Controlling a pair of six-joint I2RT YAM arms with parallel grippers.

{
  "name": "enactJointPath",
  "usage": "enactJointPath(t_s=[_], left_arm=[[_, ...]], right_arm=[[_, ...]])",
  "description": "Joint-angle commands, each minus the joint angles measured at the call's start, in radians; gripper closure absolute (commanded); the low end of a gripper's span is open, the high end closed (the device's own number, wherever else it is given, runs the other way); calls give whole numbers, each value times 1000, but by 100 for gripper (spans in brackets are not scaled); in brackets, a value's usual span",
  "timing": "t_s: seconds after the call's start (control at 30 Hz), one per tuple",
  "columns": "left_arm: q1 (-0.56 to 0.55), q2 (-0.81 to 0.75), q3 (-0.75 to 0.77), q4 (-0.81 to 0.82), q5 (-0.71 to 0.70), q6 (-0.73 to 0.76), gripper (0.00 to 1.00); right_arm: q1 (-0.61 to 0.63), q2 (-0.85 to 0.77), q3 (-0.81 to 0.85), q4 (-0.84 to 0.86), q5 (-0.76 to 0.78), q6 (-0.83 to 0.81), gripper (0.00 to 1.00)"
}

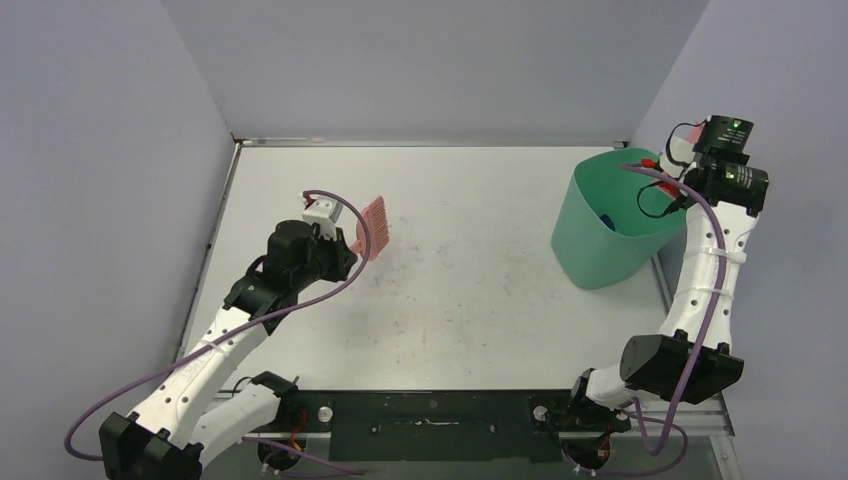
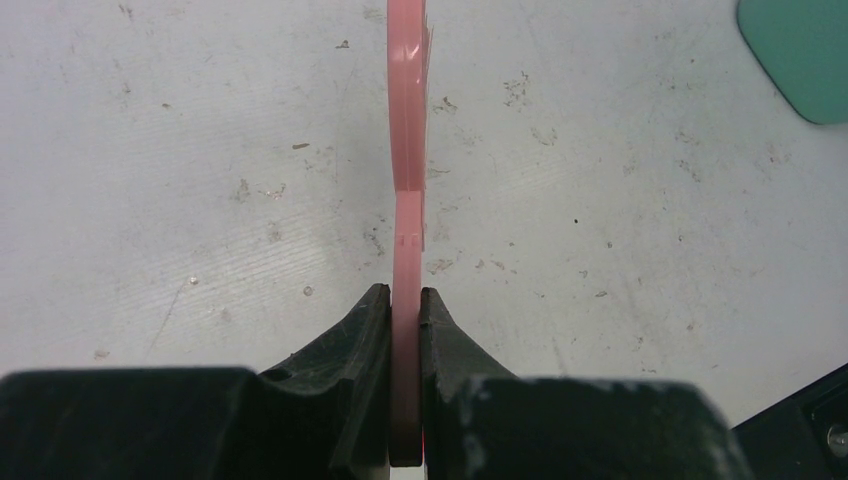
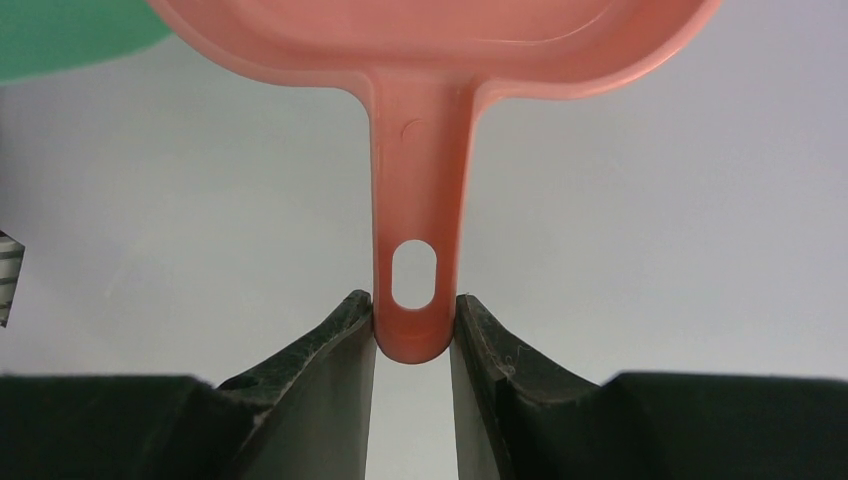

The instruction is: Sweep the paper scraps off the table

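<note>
My right jaws are clamped on the very end of the pink dustpan's (image 3: 430,60) handle, holding it over the green bin (image 1: 605,240) at the far right corner of the counter (image 1: 470,310). My left jaws are pinched tight on the flat handle of the pink brush (image 2: 407,150), over the counter's left half and well apart from the bin. I judge this to be the emptying step. I should keep the pan's lip inside the rim and tip slowly (my hold is only at the handle's tip, so a jerk could twist it). Of the paper scraps (image 1: 607,222) I make out only a dark blue bit inside the bin. The counter shows just scuffs, and the part of the pan in my view looks bare.
</note>
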Motion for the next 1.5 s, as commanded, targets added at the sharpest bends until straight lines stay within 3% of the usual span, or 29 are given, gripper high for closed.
enactJointPath(t_s=[0.0, 0.23, 0.53, 0.67, 0.87, 1.0, 1.2, 1.27, 1.47], left_arm=[[8, -17, 45, 20, -6, 11, 100], [7, -18, 45, 21, -5, 11, 100], [8, -13, 44, 21, -5, 12, 100], [8, -4, 46, 11, -28, 25, 100], [8, 1, 45, 6, -64, 35, 100], [7, 13, 48, 1, -65, 37, 100], [7, 12, 48, 0, -64, 37, 100], [8, 9, 48, 0, -71, 39, 100], [9, 17, 49, 0, -58, 39, 100]], right_arm=[[-33, -37, 8, 22, -6, 6, 90], [-36, -62, -19, 53, -40, -6, 90], [-31, -174, -113, 254, -17, -148, 90], [-25, -252, -115, 281, -101, -148, 92], [-25, -271, -11, 86, -249, -16, 94], [-25, -240, -118, 105, -145, -51, 93], [-9, -239, -354, 405, 99, -290, 93], [11, -239, -302, 433, 89, -303, 94], [40, -201, -118, 261, -2, -147, 95]])
